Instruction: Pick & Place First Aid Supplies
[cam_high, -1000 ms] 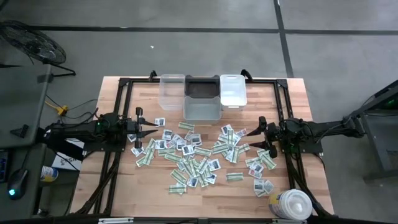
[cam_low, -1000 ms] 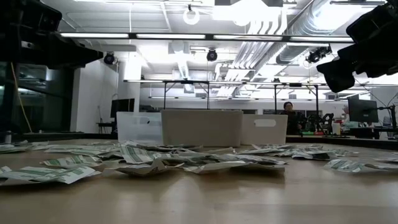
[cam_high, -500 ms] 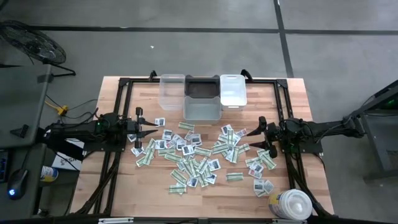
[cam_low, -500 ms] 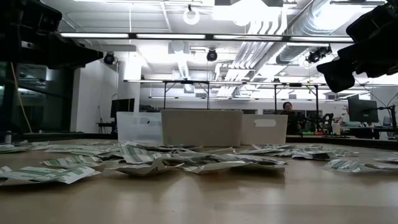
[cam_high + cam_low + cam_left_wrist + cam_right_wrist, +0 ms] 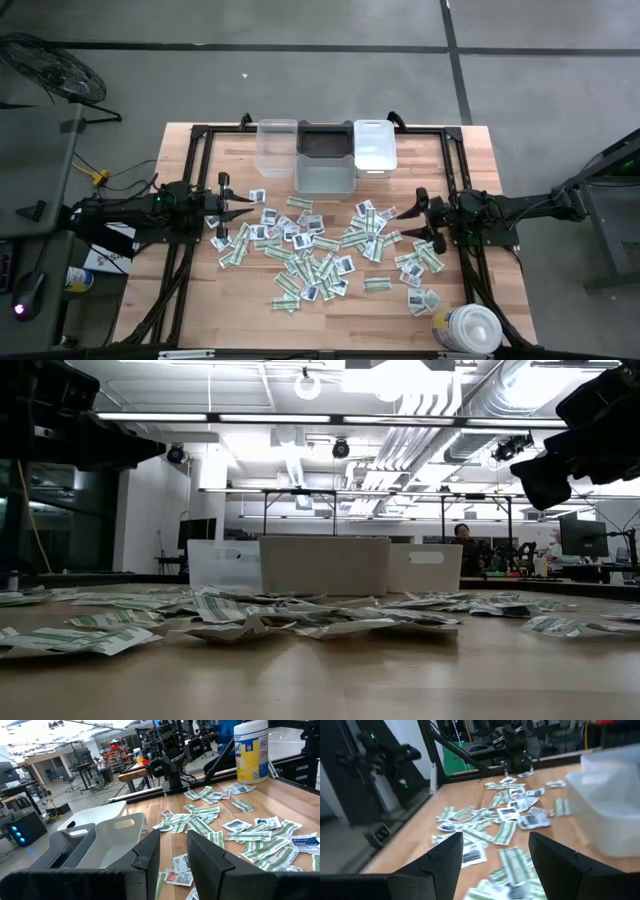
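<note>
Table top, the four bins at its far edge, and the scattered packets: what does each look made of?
Table top: wood, butcher-block look, pale planks with visible seams, matte.
Bins: clear bin see-through plastic; grey bin, dark bin and white bin opaque plastic, smooth moulded rims.
Packets: probably paper or foil-lined paper, flat, printed, slightly crinkled; the exact stock cannot be told.

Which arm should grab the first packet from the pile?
Either could; I'd lean left. The left gripper hangs right at the pile's edge, empty, with packets just ahead of its fingers. The right gripper, open and empty, sits by the pile's other edge, so it is nearly as well placed.
</note>
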Action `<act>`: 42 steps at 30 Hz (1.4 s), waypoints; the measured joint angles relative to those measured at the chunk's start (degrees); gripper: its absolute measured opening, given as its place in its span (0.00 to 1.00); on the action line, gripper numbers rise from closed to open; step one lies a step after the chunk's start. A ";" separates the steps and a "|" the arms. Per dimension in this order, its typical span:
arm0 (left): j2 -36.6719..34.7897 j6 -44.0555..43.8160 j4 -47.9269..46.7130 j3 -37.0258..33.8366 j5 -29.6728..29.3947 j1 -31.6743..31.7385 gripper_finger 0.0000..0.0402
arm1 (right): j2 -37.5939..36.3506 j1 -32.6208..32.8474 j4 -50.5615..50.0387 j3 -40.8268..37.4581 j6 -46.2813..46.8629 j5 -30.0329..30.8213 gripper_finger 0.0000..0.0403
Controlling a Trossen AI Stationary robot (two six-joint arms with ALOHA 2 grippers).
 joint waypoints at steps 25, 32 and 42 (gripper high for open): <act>0.00 0.00 0.00 0.00 0.02 0.00 0.24 | 14.23 -6.04 -24.85 20.75 28.89 -7.24 0.55; 0.00 0.00 0.01 -0.02 0.02 0.00 0.24 | 21.02 -6.48 -24.87 23.33 38.50 -8.46 0.55; 0.02 0.00 -0.01 -0.02 0.02 -0.02 0.24 | 31.28 -6.48 -29.05 29.01 43.98 -7.98 0.55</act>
